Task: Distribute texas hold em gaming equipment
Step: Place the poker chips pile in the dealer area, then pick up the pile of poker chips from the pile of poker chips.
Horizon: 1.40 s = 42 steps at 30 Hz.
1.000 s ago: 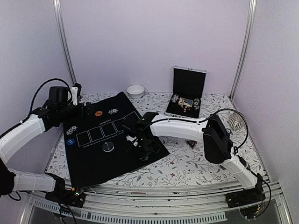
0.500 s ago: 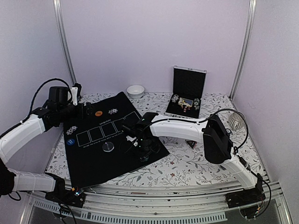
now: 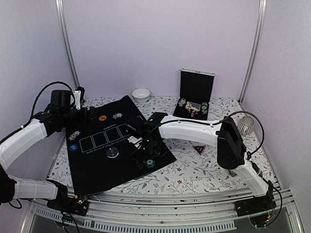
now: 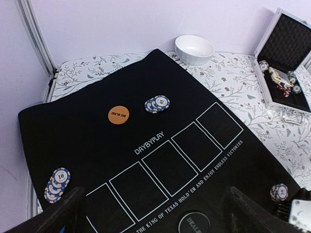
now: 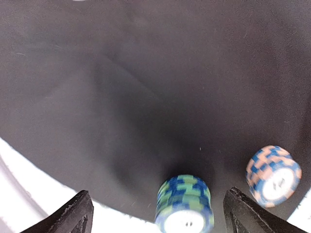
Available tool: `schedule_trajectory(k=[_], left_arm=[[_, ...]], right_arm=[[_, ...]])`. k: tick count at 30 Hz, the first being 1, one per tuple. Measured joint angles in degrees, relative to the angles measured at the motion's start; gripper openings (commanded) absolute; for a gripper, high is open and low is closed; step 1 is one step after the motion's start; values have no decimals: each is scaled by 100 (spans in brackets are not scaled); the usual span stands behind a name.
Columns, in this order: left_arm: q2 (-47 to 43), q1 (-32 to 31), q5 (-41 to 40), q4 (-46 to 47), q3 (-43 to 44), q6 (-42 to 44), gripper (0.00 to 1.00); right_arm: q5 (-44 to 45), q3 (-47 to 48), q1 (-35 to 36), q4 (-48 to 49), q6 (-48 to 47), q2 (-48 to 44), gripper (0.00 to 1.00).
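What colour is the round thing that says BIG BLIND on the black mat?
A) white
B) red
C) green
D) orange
D: in the left wrist view, the Big Blind button on the black mat is plainly orange, and it lies beside a small pile of blue-and-white chips.

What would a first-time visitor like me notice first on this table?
The black felt poker mat with white card outlines covers the table's left half. The white right arm reaches across it, gripper open over two small stacks of striped poker chips at the mat's near right edge. Behind stands an open silver-edged black case.
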Motion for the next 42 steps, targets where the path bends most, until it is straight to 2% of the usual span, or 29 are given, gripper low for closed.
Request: schedule_trajectory(k=[5,9,12,14,19,22,24,26,27,36,42], left_arm=[[0,2,0,0,0,2,98],[0,2,0,0,-2,2,98],[0,7,2,0,-2,4,98],[-2,11,2,2,-4,4,98],[-63,17,0,4,-50,22,98],[-68,20,0,4,-68,22,98],[-68,22,0,2,-72,22,98],[-68,22,-2,2,-72,24,98],[-68,22,-2,4,-72,26,98],[-68,22,-22,4,-81,42,98],[-68,22,-22,4,-83,44,98]], right_arm=[[-26,-33,2,57,-92,-636,99],[376,-94,-59,59,-166,-1364,99],[824,-715,-306,90,-111,-2144,99],[1023,-1370,-743,125,20,-2675,99],[1515,-3421,-2870,476,446,-3670,98],[1716,-4271,-3895,651,555,-3810,98],[1733,-4682,-4269,754,584,-3845,91],[1709,-4913,-4465,887,564,-3856,80],[1705,-5003,-4553,970,551,-3856,78],[1843,-5248,-5224,1526,505,-3856,77],[1788,-5427,-5504,1762,457,-3807,73]])
